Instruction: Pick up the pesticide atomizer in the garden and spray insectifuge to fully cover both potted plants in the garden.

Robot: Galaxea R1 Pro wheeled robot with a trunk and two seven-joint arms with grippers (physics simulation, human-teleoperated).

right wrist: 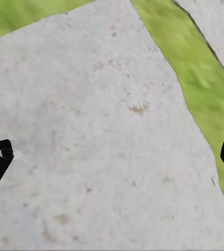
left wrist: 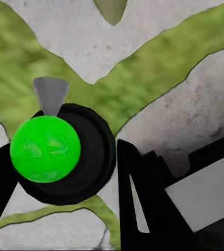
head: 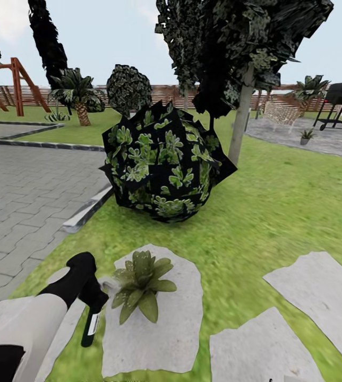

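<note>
Head view shows the left gripper (head: 88, 297) holding the pesticide atomizer (head: 91, 324), a slim dark bottle with a pale label. Its jaws are pinched on the bottle. The bottle hangs over the left edge of a big grey stepping stone (head: 160, 334) in the garden lawn (head: 277, 212). A small potted plant (head: 142, 286) with pointed green leaves sits on the same stone, near its top edge, just beside the gripper. A pale puff shows between the gripper and the leaves, so I think spraying of this plant is going on now.

So the bottle is picked up; that part is done. I cannot tell if this plant is fully covered. A second small potted plant (head: 306, 136) stands far off on the grey patio (head: 298, 135), and it is likely left to do.

In the left wrist view, a bright green ball (left wrist: 45, 149) sits on the round dark top of the bottle, with a grey cone by it.

In the right wrist view, the right gripper (right wrist: 112, 162) hangs over bare stone. Its jaws are spread wide and hold nothing.

A big dark leafy shrub (head: 163, 162) stands behind the plant.
</note>
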